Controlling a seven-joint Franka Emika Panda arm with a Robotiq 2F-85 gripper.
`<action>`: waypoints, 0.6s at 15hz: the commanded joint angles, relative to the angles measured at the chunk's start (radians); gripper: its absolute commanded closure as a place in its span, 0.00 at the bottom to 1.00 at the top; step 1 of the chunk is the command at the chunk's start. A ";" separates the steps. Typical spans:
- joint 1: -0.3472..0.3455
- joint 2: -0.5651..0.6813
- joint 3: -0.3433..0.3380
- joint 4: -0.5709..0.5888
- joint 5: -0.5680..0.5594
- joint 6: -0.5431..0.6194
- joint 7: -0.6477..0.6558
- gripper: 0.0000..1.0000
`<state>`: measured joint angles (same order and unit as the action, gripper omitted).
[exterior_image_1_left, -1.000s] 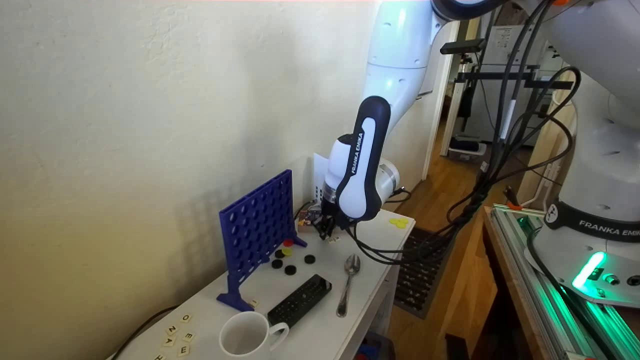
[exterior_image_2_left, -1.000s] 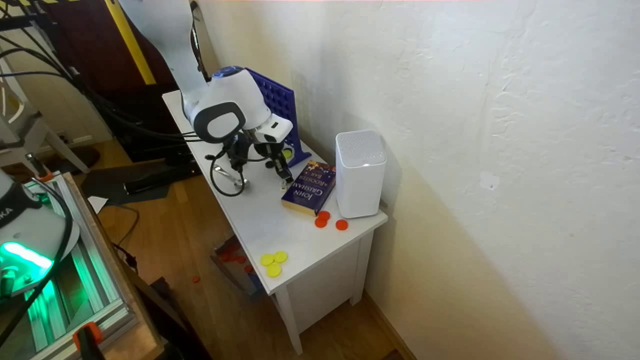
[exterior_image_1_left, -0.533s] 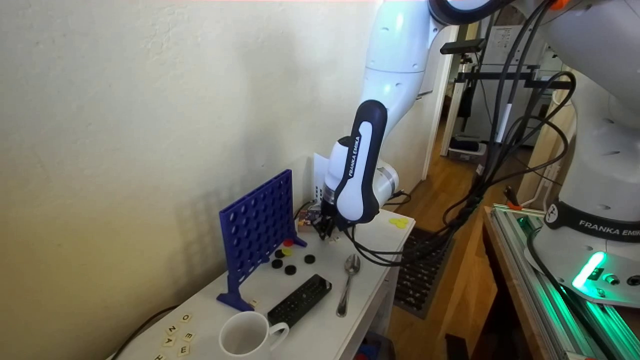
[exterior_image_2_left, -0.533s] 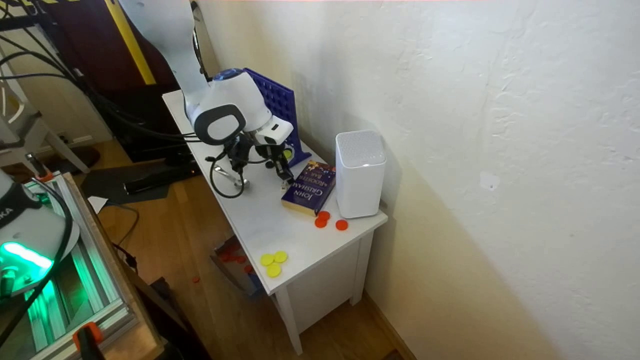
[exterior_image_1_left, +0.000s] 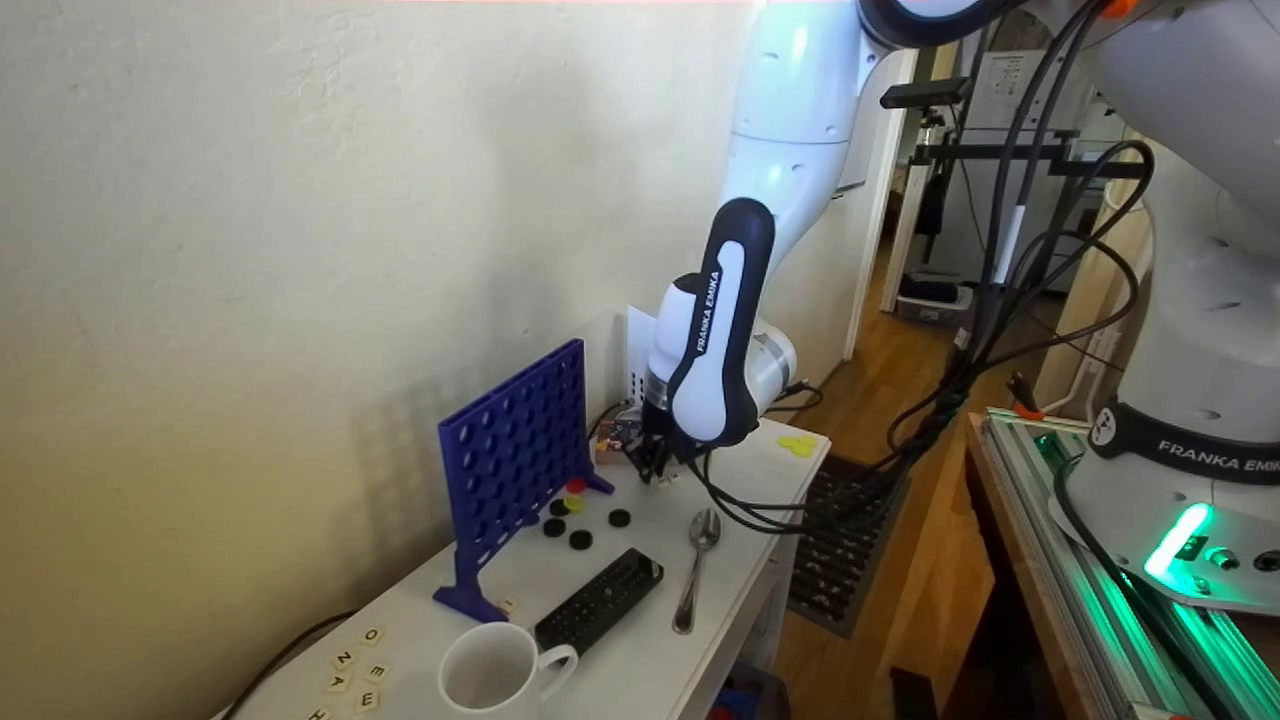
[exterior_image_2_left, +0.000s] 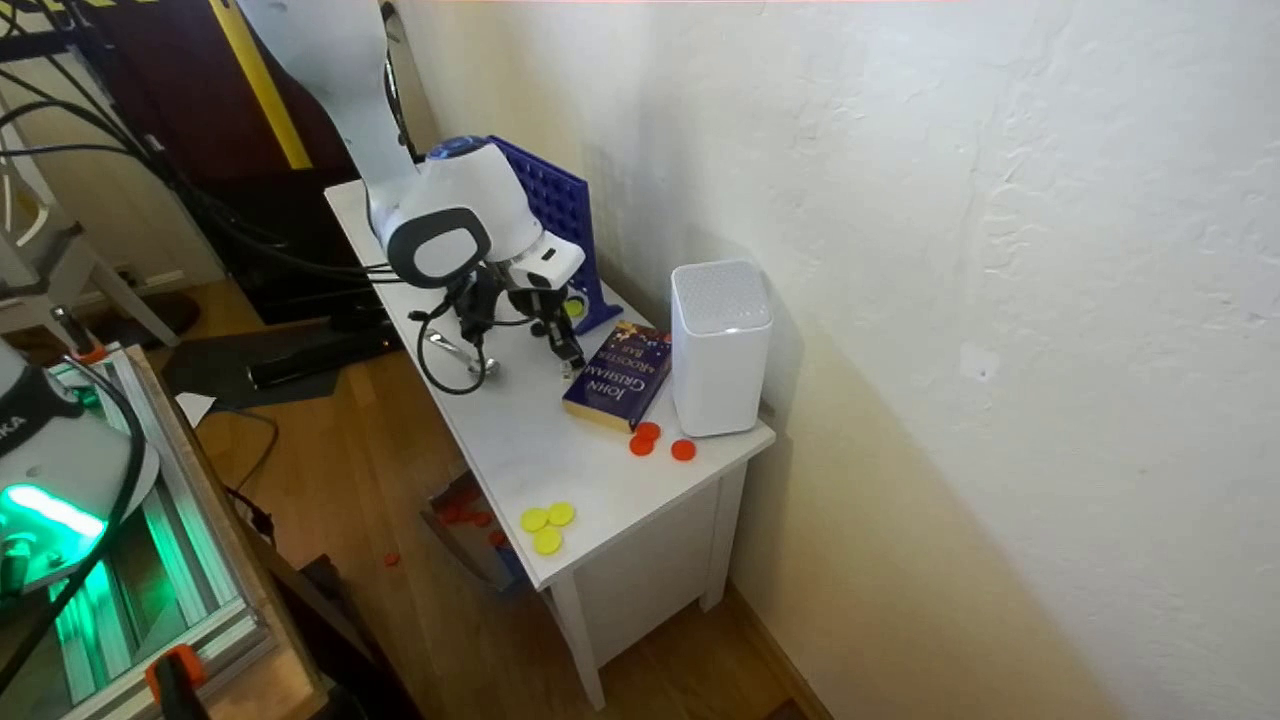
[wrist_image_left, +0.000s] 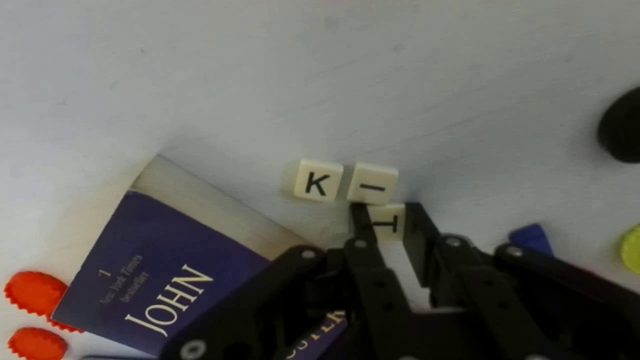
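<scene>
Showing the arm (exterior_image_1_left: 712, 320) slightly lower than a second ago, over an otherwise unchanged tabletop (exterior_image_2_left: 490, 440). Pinching a T tile (wrist_image_left: 387, 230) in the gripper (wrist_image_left: 387, 215), pads (wrist_image_left: 417, 227) close together against two opposite edges, just beside an I tile (wrist_image_left: 372, 184) and near a K tile (wrist_image_left: 318, 181). Counting three tiles in that cluster. Adding, in an exterior view, one book (exterior_image_2_left: 620, 375), one white box (exterior_image_2_left: 722, 350) just right of it, three red discs (exterior_image_2_left: 683, 450) on their near side, and three yellow discs (exterior_image_2_left: 547, 541) at the nearest corner. Finding, in an exterior view, one blue frame (exterior_image_1_left: 515, 450) at left, four black discs (exterior_image_1_left: 580, 540), a single red disc (exterior_image_1_left: 576, 486) and a single yellow disc (exterior_image_1_left: 574, 504) close by, one remote (exterior_image_1_left: 600, 602) and, right of it, one spoon (exterior_image_1_left: 704, 528), and one mug (exterior_image_1_left: 512, 692) near, with six letter tiles (exterior_image_1_left: 372, 636) to its left. Losing part of the book behind the gripper in the wrist view. Seeing the mug and one of those six cut off at the near edge. Unable to judge any gap beneath the T tile.
</scene>
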<state>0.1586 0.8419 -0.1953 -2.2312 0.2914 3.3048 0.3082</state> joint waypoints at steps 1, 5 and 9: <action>-0.020 -0.038 0.029 -0.020 0.002 -0.079 -0.015 0.95; -0.010 -0.063 0.017 -0.040 -0.006 -0.155 -0.008 0.95; -0.024 -0.090 0.028 -0.067 -0.012 -0.203 -0.005 0.95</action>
<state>0.1561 0.7881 -0.1868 -2.2562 0.2908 3.1475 0.3067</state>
